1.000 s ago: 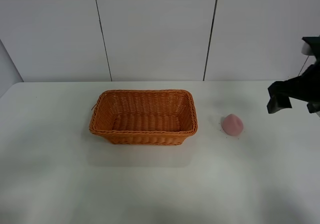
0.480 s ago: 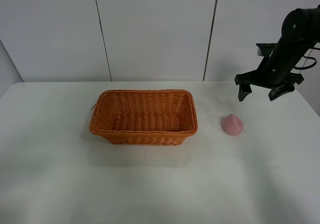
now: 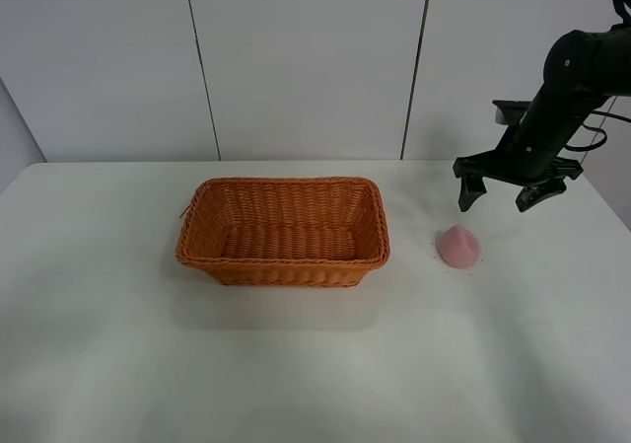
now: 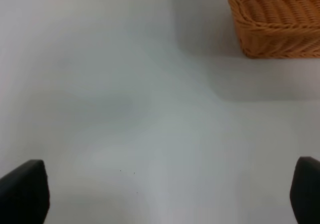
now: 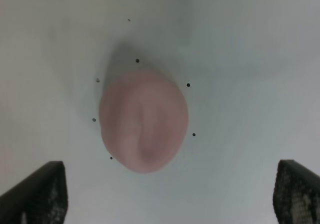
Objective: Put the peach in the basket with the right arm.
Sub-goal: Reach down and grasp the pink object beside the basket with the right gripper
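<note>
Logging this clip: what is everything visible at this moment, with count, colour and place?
basket: one, orange-brown wicker, middle of the table, nothing inside
peach: one, pale pink, on the table to the right of the basket, apart from it
dark specks: several, tiny, on the table around the peach
table: one, white, across the lower part of the high view
wall panels: white, with dark seams, behind the table
right arm: one, black, reaching in from the right
right gripper: one, black, open, above the peach, not touching it
left gripper: one, black, open, over bare table beside a basket corner, seen only in its wrist view
</note>
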Action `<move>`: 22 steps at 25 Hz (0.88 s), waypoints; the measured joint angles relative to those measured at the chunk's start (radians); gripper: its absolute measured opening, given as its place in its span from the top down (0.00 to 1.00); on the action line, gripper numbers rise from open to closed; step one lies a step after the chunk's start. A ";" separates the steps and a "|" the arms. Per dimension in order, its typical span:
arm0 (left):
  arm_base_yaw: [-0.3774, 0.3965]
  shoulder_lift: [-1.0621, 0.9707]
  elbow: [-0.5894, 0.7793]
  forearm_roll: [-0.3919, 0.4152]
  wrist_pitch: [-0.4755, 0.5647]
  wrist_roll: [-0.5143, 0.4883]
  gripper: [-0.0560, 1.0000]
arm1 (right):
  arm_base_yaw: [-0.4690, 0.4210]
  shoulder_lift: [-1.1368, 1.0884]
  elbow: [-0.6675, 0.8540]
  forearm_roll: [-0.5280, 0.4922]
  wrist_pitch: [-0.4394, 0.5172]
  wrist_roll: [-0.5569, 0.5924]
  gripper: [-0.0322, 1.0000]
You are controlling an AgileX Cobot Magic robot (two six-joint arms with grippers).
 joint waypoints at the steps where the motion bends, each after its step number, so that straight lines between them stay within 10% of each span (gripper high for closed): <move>1: 0.000 0.000 0.000 0.000 0.000 0.000 0.01 | 0.005 0.000 0.000 -0.004 0.002 -0.001 0.35; 22: 0.000 0.000 0.000 0.000 0.000 0.000 0.01 | 0.066 0.151 -0.003 -0.052 -0.101 0.047 0.35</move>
